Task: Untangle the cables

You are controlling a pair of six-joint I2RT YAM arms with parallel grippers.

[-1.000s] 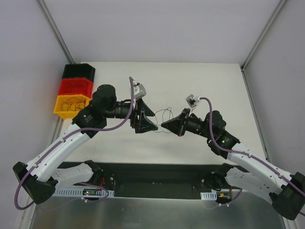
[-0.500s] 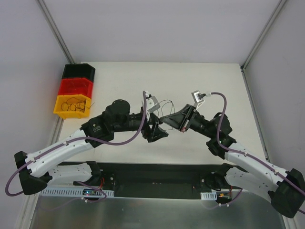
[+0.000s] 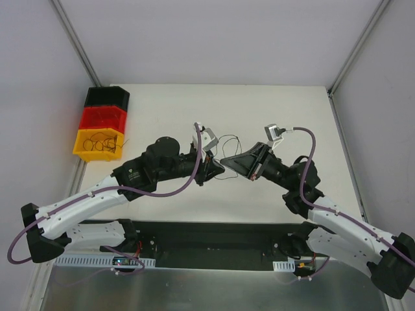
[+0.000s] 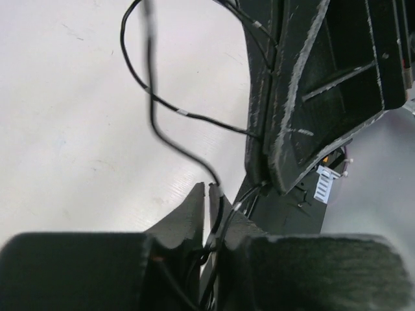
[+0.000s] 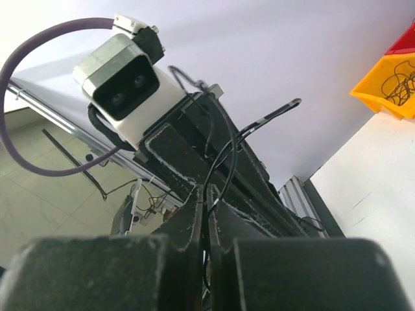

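**Both pairs of fingers shut or nearly shut on the cables at mid-bench**

The left fingers [image 3: 214,170] and the right fingers [image 3: 232,161] meet tip to tip over the middle of the bench [image 3: 279,107], almost touching. The cables [image 3: 233,138] sit right there, a thin dark loop arching from the meeting point toward the far side of the bench.

In the left wrist view the left fingers [image 4: 194,206] are almost together with a narrow gap. A black wire of the cables [image 4: 152,97] curves down over the pale bench [image 4: 58,129] and runs straight into the seam between them. The scuffed right fingers [image 4: 285,142] stand just beyond, closed flat, with another strand entering their edge.

The right wrist view shows the right fingers [image 5: 191,217] closed to a hairline. Thin strands of the cables [image 5: 232,162] come out of the seam and loop up in front of the left arm's wrist camera [image 5: 123,84].

Whether the slack loop rests on the bench or hangs just above it cannot be told.

At the bench's far-left corner stand three stacked bins: the black bin [image 3: 107,97], the red bin [image 3: 102,117] and the yellow bin [image 3: 81,148]. The yellow one holds more thin dark wire loops.
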